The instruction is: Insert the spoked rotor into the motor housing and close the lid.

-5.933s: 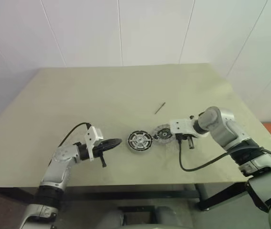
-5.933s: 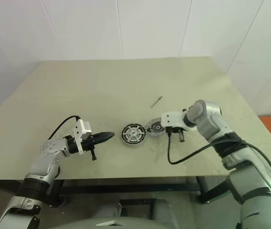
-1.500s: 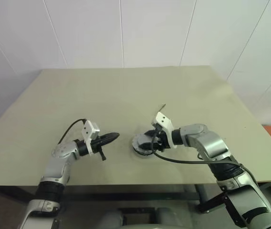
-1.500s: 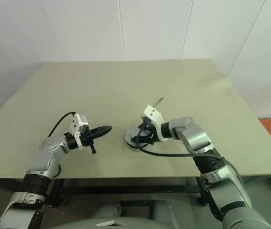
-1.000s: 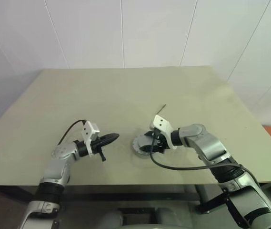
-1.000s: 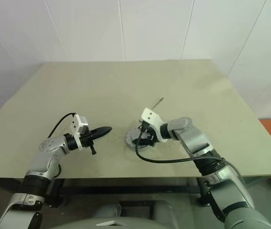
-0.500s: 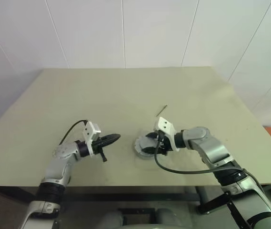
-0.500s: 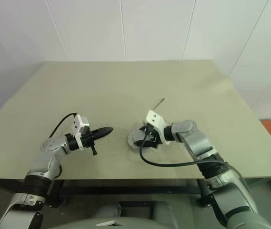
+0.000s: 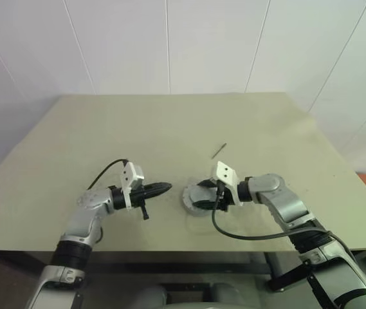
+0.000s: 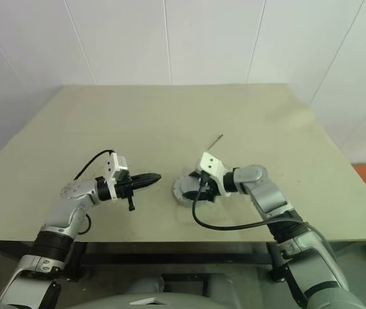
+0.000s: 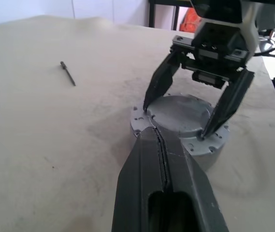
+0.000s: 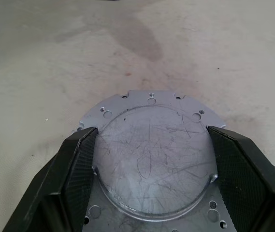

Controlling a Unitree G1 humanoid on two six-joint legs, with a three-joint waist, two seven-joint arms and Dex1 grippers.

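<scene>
A: Where is the motor housing [image 11: 180,126] sitting, and why are the right gripper's [image 12: 151,159] jaws spread wide around it?

B: It is resting on the worktop [image 9: 170,129], near 6 o'clock. The jaws are bracketing its raised round top, probably steadying or seating the lid.

A: And the left gripper [image 11: 159,145]?

B: Its jaws are pressing shut, empty, pointing at the housing. The right wrist view is showing scratches; the spoked rotor presumably is lying hidden inside.

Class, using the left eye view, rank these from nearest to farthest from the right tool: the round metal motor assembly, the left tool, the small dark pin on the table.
1. The motor assembly, between the right tool's fingers.
2. The left tool, just beyond the assembly, on the robot's left.
3. The dark pin, lying alone farther up the table.
</scene>
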